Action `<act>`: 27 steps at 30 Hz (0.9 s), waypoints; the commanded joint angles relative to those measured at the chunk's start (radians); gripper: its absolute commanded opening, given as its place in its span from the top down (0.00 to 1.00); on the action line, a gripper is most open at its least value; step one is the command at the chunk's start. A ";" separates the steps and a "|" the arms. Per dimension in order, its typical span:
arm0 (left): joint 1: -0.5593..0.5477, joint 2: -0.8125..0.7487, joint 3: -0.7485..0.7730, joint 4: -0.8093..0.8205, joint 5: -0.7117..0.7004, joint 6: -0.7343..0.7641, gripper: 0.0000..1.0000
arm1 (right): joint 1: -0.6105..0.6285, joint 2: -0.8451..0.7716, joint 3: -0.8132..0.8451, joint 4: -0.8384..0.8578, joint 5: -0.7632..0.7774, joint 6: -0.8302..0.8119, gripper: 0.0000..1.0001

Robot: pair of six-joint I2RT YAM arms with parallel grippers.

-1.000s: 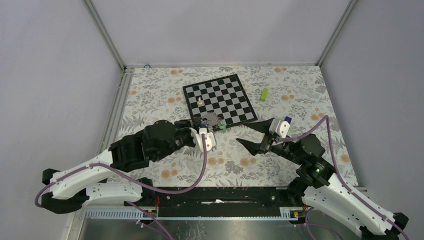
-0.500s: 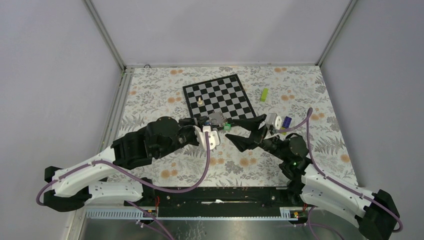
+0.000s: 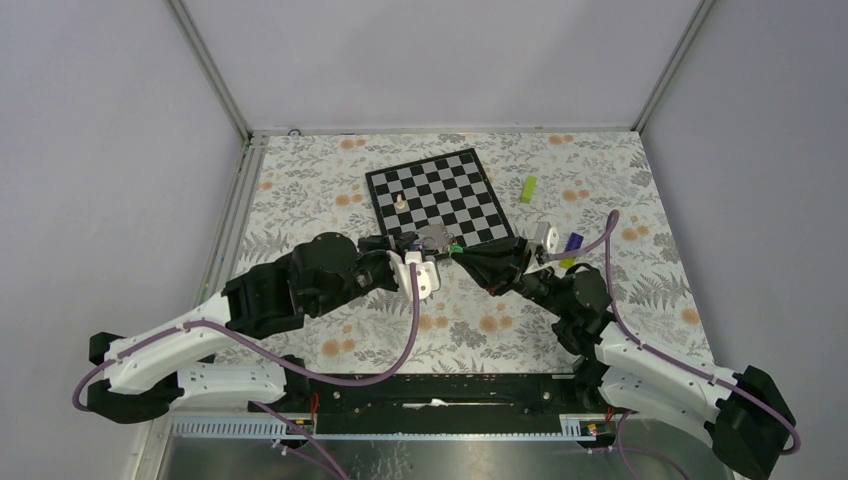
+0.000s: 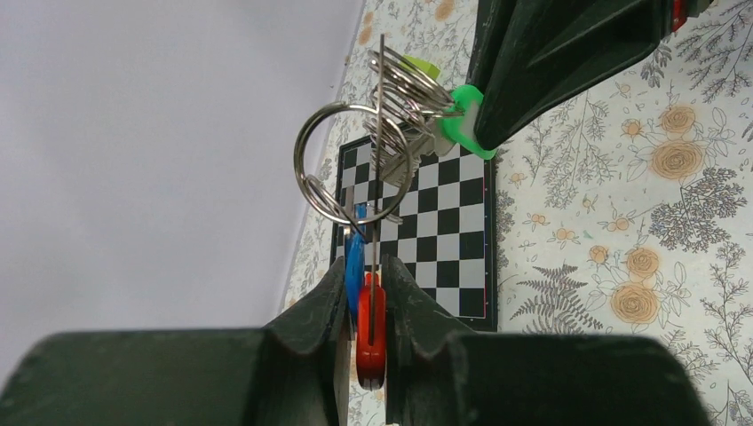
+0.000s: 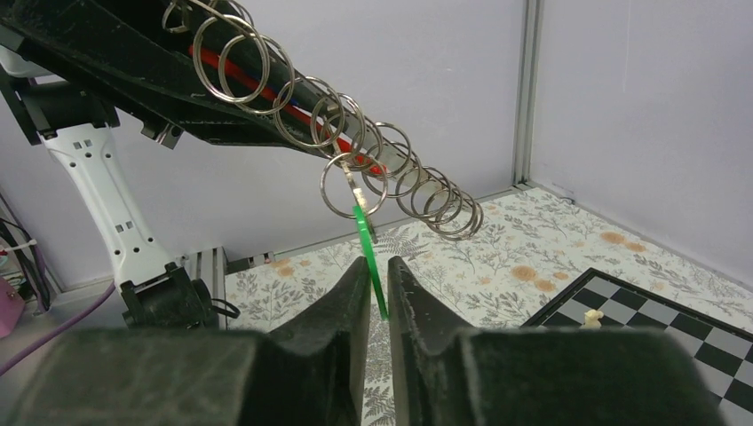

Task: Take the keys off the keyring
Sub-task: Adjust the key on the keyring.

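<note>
Floral surface (image 3: 300,200), one; chessboard (image 3: 440,200), one, bearing one pale pawn (image 3: 401,200); lime-green block (image 3: 528,189), one. Keyring (image 3: 432,238), one, held aloft at the board's near edge. Left end effector (image 4: 364,311): clamped on red tag (image 4: 371,337) and blue-headed key (image 4: 355,266). Right end effector (image 5: 379,293): pinched on green-headed key (image 4: 463,115); a second ago wide apart, well clear.

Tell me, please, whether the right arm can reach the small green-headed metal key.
Probably yes: the right pincer is shut on that green-headed key, with nothing between; the left pincer holds the silvery metal keyring.
</note>
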 commanded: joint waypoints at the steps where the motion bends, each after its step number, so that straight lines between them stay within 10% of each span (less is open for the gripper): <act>1: 0.002 -0.022 0.052 0.091 0.000 -0.004 1.00 | -0.004 -0.042 0.028 0.015 0.001 -0.009 0.84; 15: 0.002 -0.060 0.004 0.038 -0.032 0.034 1.00 | -0.004 -0.254 0.211 -0.510 0.005 -0.176 0.99; 27: 0.002 -0.037 -0.026 0.014 -0.033 0.016 1.00 | -0.004 -0.231 0.355 -0.615 -0.035 -0.232 1.00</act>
